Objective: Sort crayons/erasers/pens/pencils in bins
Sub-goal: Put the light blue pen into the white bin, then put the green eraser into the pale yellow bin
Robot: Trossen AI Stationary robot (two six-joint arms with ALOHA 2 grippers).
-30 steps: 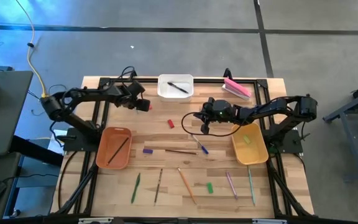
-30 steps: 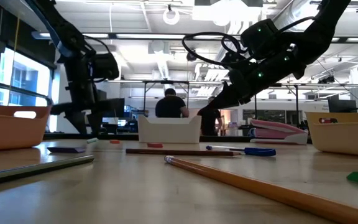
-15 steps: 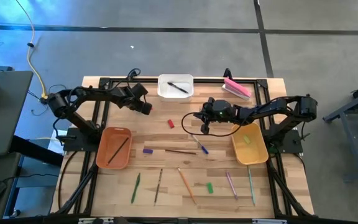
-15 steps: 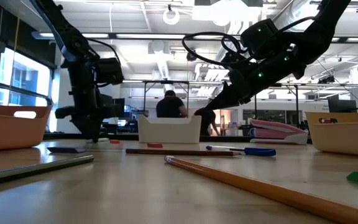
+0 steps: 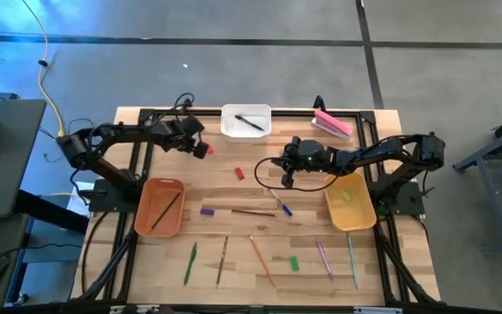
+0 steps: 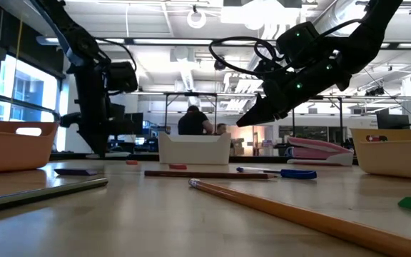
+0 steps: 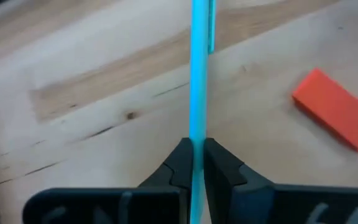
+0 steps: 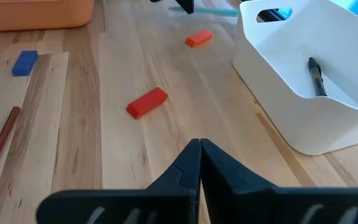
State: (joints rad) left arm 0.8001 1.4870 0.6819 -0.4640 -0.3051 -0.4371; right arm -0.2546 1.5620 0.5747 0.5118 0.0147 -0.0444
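Observation:
My left gripper (image 5: pixel 197 146) stands at the far left of the table, shut on a teal pen (image 7: pixel 197 74). Beside it lies a red crayon (image 7: pixel 336 116). The white bin (image 5: pixel 247 122) at the far edge holds a black pen (image 8: pixel 316 76). The orange bin (image 5: pixel 159 207) holds a pencil, and the yellow bin (image 5: pixel 349 201) holds a green piece. My right gripper (image 8: pixel 199 144) hangs shut and empty above the table's middle, right of another red crayon (image 5: pixel 240 174). Pencils (image 5: pixel 261 259) and a green crayon (image 5: pixel 294 262) lie near the front edge. My left gripper pinches the teal pen's shaft (image 7: pixel 196 134) between its two fingertips (image 7: pixel 180 163), coming down at it from above. The pen runs straight on past the fingers, its clip (image 7: pixel 211 34) at the far part. Whether the pen is clear of the wood, I cannot tell.
A pink stapler (image 5: pixel 331 122) lies at the far right. In the middle of the table are a purple crayon (image 5: pixel 206 211), a brown pencil (image 5: pixel 251 212) and a blue pen (image 5: pixel 282 207). People show in the room behind the table (image 6: pixel 195 120).
My left gripper has shut on the teal pen beside the red crayon. It has since moved a little.

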